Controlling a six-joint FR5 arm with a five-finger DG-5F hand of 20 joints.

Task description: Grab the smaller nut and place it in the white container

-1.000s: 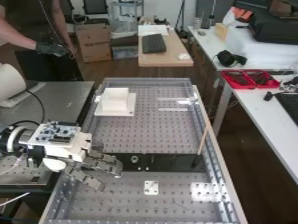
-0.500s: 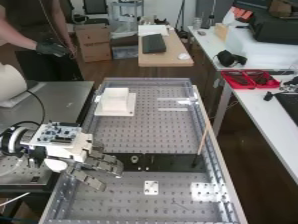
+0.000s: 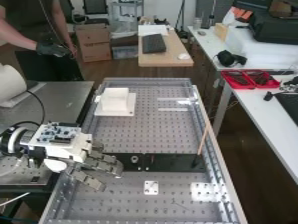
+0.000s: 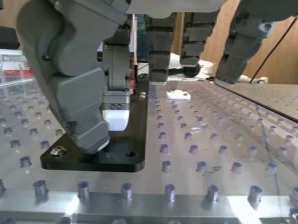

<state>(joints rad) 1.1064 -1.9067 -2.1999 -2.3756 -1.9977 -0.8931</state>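
At the far left of the high view, the white, rounded arm (image 3: 10, 86) reaches in to the bench (image 3: 149, 140), a perforated grey metal surface. Next to the right, the dark grey jointed hand (image 3: 101, 164) is low at the near-left end of the flat black bar (image 3: 174, 162). Whether the hand is spread, pressed together or pinching the smaller nut cannot be told; the nut's exact position is likewise uncertain, though it is judged to lie at the hand, by this end of the bar. The bright metal fastener (image 4: 58, 150) in the bar's corner should not be mistaken for it. The step in hand is judged to be the grasp: close low and evenly on opposite sides of the nut, confirm the grip, then lift straight up. An off-centre squeeze could tip the nut or roll it off the bar. Farther right and up the bench stands the white box-shaped container (image 3: 114, 106) on its white base plate (image 3: 130, 110); the nut should clear its wall before release, low over the opening. Rightmost, the small round metal bearing (image 3: 134, 159) stands on the bar near the hand, and any sideways sweep could knock it over.
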